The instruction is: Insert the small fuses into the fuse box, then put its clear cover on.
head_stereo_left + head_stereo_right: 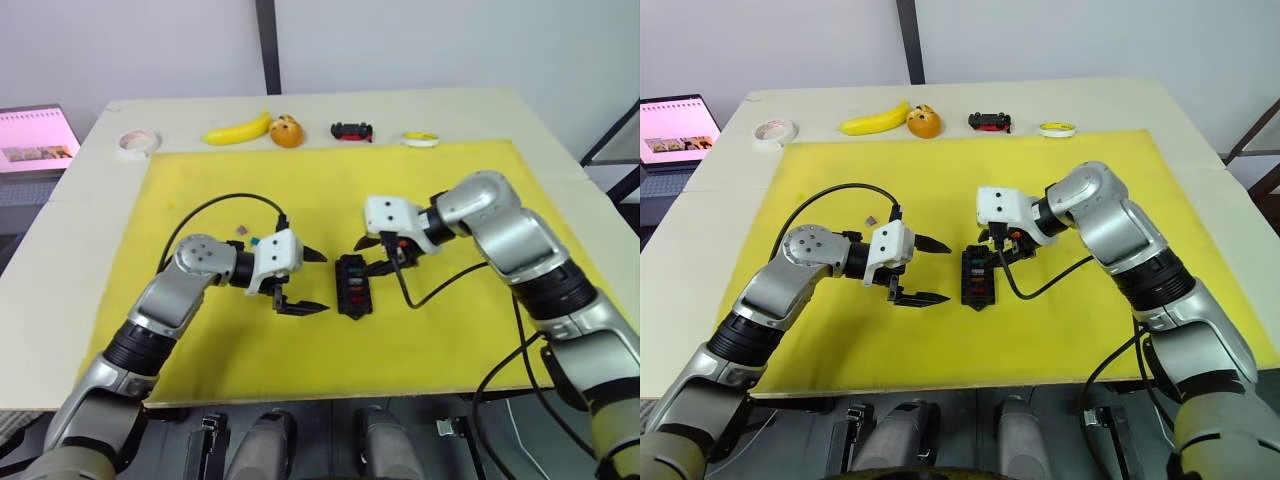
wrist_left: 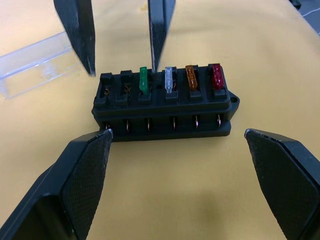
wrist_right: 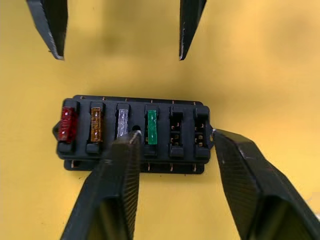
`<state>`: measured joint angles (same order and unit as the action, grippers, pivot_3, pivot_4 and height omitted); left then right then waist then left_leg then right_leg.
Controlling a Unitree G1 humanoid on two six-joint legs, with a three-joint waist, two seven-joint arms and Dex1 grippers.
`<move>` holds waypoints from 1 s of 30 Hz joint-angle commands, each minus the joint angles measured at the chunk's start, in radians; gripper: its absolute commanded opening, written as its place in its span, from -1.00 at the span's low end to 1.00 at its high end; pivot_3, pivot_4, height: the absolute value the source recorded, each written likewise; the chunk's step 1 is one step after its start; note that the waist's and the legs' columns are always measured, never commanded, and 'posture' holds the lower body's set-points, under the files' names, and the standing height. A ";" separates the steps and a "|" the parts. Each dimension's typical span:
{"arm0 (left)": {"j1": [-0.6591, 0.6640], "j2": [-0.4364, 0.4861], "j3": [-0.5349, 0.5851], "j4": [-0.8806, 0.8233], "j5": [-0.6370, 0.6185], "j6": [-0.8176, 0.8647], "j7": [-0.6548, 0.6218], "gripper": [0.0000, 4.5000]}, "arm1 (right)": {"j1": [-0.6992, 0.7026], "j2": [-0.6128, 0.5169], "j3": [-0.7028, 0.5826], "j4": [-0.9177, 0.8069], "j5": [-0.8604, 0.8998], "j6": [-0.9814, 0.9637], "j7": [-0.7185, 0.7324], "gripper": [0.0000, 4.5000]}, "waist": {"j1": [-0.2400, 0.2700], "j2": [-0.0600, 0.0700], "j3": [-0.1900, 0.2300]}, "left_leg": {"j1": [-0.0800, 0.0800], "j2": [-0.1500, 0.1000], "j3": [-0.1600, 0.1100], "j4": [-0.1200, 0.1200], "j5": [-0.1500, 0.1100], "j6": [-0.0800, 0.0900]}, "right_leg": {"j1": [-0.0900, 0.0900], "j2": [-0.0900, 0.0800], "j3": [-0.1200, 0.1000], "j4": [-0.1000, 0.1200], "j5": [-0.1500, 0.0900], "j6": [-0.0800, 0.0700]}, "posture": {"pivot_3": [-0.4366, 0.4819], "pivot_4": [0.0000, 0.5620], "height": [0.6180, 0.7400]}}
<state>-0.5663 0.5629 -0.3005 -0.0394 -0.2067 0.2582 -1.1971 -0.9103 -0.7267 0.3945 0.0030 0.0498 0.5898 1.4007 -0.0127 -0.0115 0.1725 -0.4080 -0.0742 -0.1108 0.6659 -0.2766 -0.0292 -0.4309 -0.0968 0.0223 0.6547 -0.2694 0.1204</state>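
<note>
The black fuse box [image 1: 352,285] lies on the yellow mat [image 1: 450,340] between my two grippers. Red, orange, grey and green small fuses [image 3: 152,126] stand in one row of it; the two slots [image 3: 187,131] beside the green one are empty. My left gripper [image 1: 322,281] is open, its fingers facing the box's long side from the left. My right gripper [image 1: 368,255] is open above the box's far end, one fingertip [image 3: 134,136] hovering over the gap between the grey and green fuses. The clear cover [image 2: 35,62] lies on the mat behind the box. Two loose fuses [image 1: 248,236] lie by my left wrist.
Along the table's far edge lie a tape roll [image 1: 135,142], a banana [image 1: 238,130], an orange [image 1: 286,131], a black-and-red toy car [image 1: 352,131] and a yellow-white roll [image 1: 421,139]. A lit screen [image 1: 35,140] stands off the table's left.
</note>
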 commanded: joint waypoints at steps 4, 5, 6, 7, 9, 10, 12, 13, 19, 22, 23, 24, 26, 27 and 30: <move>-0.015 0.007 0.019 -0.024 -0.021 0.002 -0.017 1.00 | 0.074 0.014 -0.171 -0.066 0.155 0.000 -0.026 0.09 | 0.001 0.000 0.000 | 0.000 0.000 0.000 0.000 0.000 0.000 | 0.000 0.000 0.000 0.000 0.000 0.000 | -0.05 -0.47 1.00; -0.013 0.007 0.021 -0.025 -0.025 0.002 -0.019 1.00 | 0.111 0.032 -0.199 -0.076 0.178 -0.018 -0.049 0.09 | 0.001 0.000 0.000 | 0.000 0.000 0.000 0.000 0.000 0.000 | 0.000 0.000 0.000 0.000 0.000 0.000 | -0.05 -0.47 1.00; -0.013 0.007 0.022 -0.025 -0.028 0.002 -0.021 1.00 | 0.144 0.049 -0.221 -0.085 0.197 -0.028 -0.072 0.09 | 0.001 0.000 0.000 | 0.000 0.000 0.000 0.000 0.000 0.000 | 0.000 0.000 0.000 0.000 0.000 0.000 | -0.05 -0.47 1.00; -0.013 0.005 0.022 -0.025 -0.031 0.002 -0.022 1.00 | 0.183 0.070 -0.243 -0.095 0.216 -0.037 -0.098 -0.04 | 0.001 0.000 0.000 | 0.000 0.000 0.000 0.000 0.000 0.000 | 0.000 0.000 0.000 0.000 0.000 0.000 | -0.05 -0.47 1.00; -0.015 0.001 0.021 -0.024 -0.034 0.002 -0.023 1.00 | 0.250 0.105 -0.271 -0.110 0.243 -0.057 -0.137 -0.27 | 0.000 0.000 0.000 | 0.000 0.000 -0.001 0.000 0.000 0.000 | 0.000 0.000 0.000 0.000 0.000 0.000 | -0.05 -0.47 1.00; -0.018 0.000 0.020 -0.022 -0.034 0.002 -0.023 1.00 | 0.275 0.118 -0.279 -0.111 0.250 -0.075 -0.150 -0.46 | 0.000 0.000 0.000 | 0.000 0.000 0.000 0.000 0.000 0.000 | 0.000 0.000 0.000 0.001 0.000 0.000 | -0.05 -0.47 1.00; -0.022 0.000 0.018 -0.016 -0.032 -0.005 -0.027 1.00 | 0.300 0.140 -0.289 -0.107 0.264 -0.079 -0.180 -0.91 | -0.001 0.000 0.000 | 0.000 0.000 0.000 0.000 0.000 0.000 | 0.000 0.000 0.000 0.001 0.000 0.000 | -0.05 -0.47 1.00; -0.026 -0.002 0.016 -0.012 -0.031 -0.005 -0.027 1.00 | 0.306 0.143 -0.287 -0.101 0.267 -0.084 -0.185 -0.99 | -0.001 0.000 0.000 | 0.000 0.000 0.000 0.000 0.000 0.000 | 0.000 0.000 0.000 0.001 0.000 0.000 | -0.05 -0.47 1.00; -0.037 -0.014 0.011 0.000 -0.026 -0.002 -0.021 1.00 | 0.322 0.136 -0.264 -0.064 0.256 -0.105 -0.211 -0.99 | 0.000 0.000 0.000 | 0.000 0.000 0.000 0.000 0.000 0.000 | 0.000 0.000 0.000 0.001 0.000 0.000 | -0.05 -0.47 1.00; -0.040 -0.016 0.010 0.002 -0.023 -0.001 -0.019 1.00 | 0.337 0.127 -0.257 -0.068 0.257 -0.104 -0.214 -0.99 | -0.001 0.000 0.000 | 0.000 0.000 0.000 0.000 0.000 0.000 | 0.000 0.000 0.000 0.001 0.000 0.000 | -0.05 -0.47 1.00; -0.041 -0.017 0.010 0.003 -0.021 0.000 -0.018 1.00 | 0.340 0.124 -0.255 -0.069 0.257 -0.104 -0.215 -0.99 | -0.001 0.000 0.000 | 0.000 0.000 0.000 0.000 0.000 0.000 | 0.000 0.000 0.000 0.001 0.000 0.000 | -0.05 -0.47 1.00; -0.043 -0.017 0.010 0.006 -0.020 -0.001 -0.017 1.00 | 0.343 0.122 -0.253 -0.070 0.255 -0.104 -0.216 -0.99 | -0.001 0.000 0.000 | 0.000 0.000 0.000 0.000 0.000 0.000 | 0.000 0.000 0.000 0.001 0.000 0.000 | -0.05 -0.47 1.00; -0.045 -0.017 0.010 0.011 -0.016 -0.001 -0.015 1.00 | 0.345 0.118 -0.249 -0.070 0.253 -0.105 -0.219 -0.99 | -0.001 0.000 0.000 | 0.000 0.000 0.000 0.000 0.000 0.000 | 0.000 0.000 0.000 0.001 0.000 0.000 | -0.05 -0.47 1.00; -0.046 -0.017 0.010 0.014 -0.014 -0.002 -0.014 1.00 | 0.347 0.116 -0.245 -0.069 0.250 -0.106 -0.221 -0.99 | -0.001 0.000 0.000 | 0.000 0.000 0.000 0.000 0.000 0.000 | 0.000 0.000 0.000 0.001 0.000 0.000 | -0.05 -0.47 1.00; -0.047 -0.018 0.008 0.019 -0.009 -0.005 -0.011 1.00 | 0.350 0.108 -0.230 -0.064 0.235 -0.110 -0.229 -0.99 | -0.001 0.000 0.000 | 0.000 0.000 0.000 0.000 0.000 0.000 | 0.000 0.000 0.000 0.001 0.000 0.000 | -0.05 -0.47 1.00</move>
<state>-0.5963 0.5458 -0.2999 -0.0110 -0.2205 0.2596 -1.2137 -0.5586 -0.6093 0.1634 -0.0449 0.2879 0.4939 1.1763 -0.0132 -0.0117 0.1724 -0.4079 -0.0744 -0.1109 0.6663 -0.2765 -0.0293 -0.4308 -0.0969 0.0223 0.6562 -0.2694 0.1205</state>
